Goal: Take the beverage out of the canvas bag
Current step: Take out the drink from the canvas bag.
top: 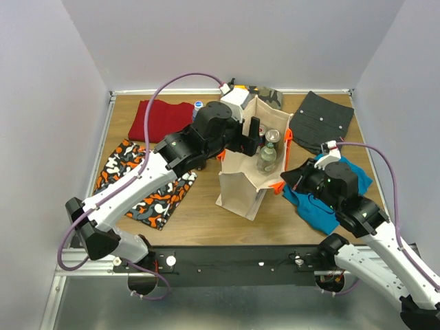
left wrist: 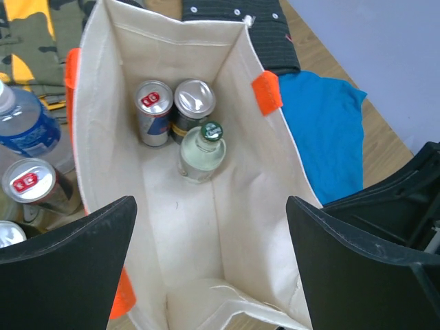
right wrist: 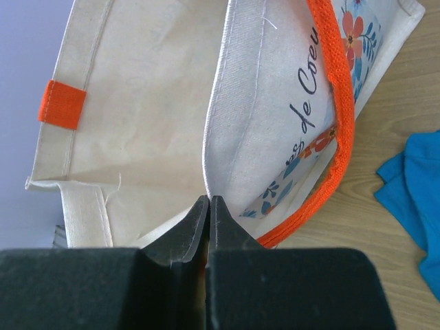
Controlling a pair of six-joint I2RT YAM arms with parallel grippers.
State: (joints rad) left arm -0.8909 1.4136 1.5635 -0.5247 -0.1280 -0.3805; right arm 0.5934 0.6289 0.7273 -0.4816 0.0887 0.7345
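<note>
The beige canvas bag (top: 240, 187) stands upright mid-table with its mouth open. At its bottom (left wrist: 227, 227) stand two cans (left wrist: 154, 112) and a clear glass bottle with a green cap (left wrist: 203, 150), also seen from above as the bottle (top: 267, 158). My left gripper (left wrist: 210, 206) hovers over the bag's mouth, open and empty, its fingers (top: 255, 132) near the rim. At the bag's right rim my right gripper (right wrist: 210, 201) is shut on the edge of the canvas bag (right wrist: 151, 82), beside the orange handle (right wrist: 342, 117); from above this gripper (top: 289, 177) sits at the bag's right side.
Outside the bag's left wall stand a water bottle (left wrist: 24, 124) and a can (left wrist: 31, 182). Flat clothes lie around: red (top: 159, 118), orange-and-black patterned (top: 148, 187), camouflage (top: 269, 95), dark grey (top: 324, 120), and blue (top: 323, 207) under my right arm.
</note>
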